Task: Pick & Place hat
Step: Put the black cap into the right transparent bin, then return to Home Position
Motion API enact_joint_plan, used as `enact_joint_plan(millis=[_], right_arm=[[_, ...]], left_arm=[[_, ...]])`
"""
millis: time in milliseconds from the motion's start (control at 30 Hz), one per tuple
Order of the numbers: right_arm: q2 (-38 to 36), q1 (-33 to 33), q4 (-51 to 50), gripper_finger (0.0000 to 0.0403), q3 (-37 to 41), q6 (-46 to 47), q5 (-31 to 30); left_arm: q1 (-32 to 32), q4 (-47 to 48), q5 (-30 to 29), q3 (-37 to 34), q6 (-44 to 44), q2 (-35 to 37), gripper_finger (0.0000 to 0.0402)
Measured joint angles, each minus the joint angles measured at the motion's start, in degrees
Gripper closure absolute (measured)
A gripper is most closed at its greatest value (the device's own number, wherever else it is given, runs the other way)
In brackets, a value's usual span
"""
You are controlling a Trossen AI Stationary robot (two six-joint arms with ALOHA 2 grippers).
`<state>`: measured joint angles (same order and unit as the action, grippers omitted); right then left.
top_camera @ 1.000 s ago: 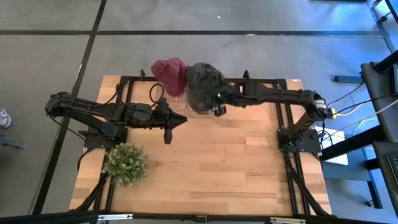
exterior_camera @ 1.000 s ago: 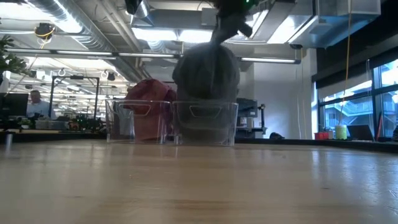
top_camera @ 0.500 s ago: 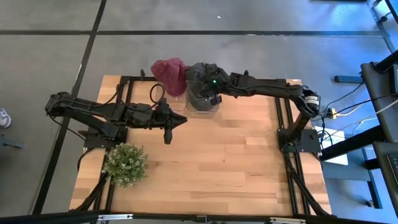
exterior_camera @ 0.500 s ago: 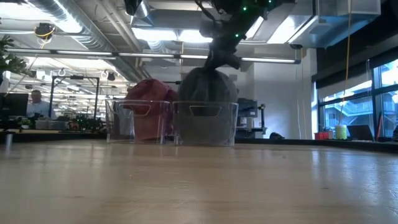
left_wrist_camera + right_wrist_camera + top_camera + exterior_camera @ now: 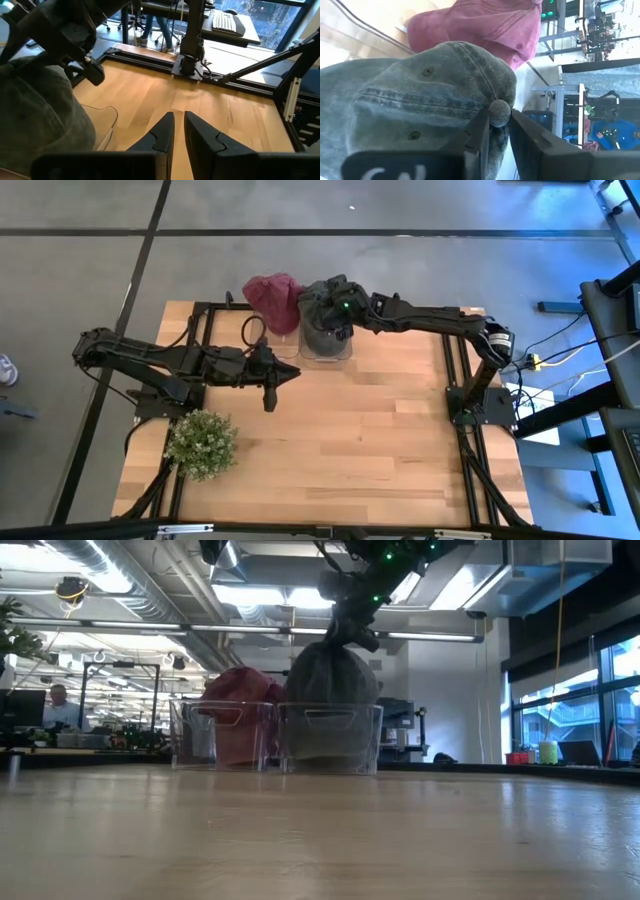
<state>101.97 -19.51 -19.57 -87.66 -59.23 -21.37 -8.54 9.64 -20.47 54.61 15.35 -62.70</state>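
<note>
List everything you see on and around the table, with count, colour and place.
Grey hat: one, dark grey denim, sitting in the right clear bin at the table's far edge.
Red hat: one, dark red, in the left clear bin beside it.
Clear bins: two, transparent, side by side.
Plant: one, green, near left of the table.
Table: one, light wood.
Right pincer: pinching the grey hat's top button.
Left pincer: shut, empty, over mid-table.
</note>
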Motion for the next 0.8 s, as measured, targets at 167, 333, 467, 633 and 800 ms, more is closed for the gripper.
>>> enact_joint_plan(millis=[167,333,467,633,800], right_arm=[[0.0,0.0,-0.94,0.0328,0.0,0.16,0.02],[0.0,0.0,-5.22,0.031,0.0,0.61,0.44],[0.0,0.0,-5.32,0.0275,0.0,5.27,-0.32],[-1.17,1.06,-5.98,0.024,-0.61,8.12,-5.89],[-6.23,4.27,-10.23,0.0233,-1.27,19.66,-7.72]], left_arm=[[0.0,1.16,-1.27,0.0,-0.08,0.0,0.0365],[0.0,1.4,-1.37,0.0,-0.08,0.0,0.0362],[0.0,1.54,-1.7,0.0,-0.36,0.0,0.0362],[0.0,1.6,-3.89,0.0,-2.91,0.02,0.0365],[0.0,4.48,-4.41,0.0,-2.22,2.17,0.0361]])
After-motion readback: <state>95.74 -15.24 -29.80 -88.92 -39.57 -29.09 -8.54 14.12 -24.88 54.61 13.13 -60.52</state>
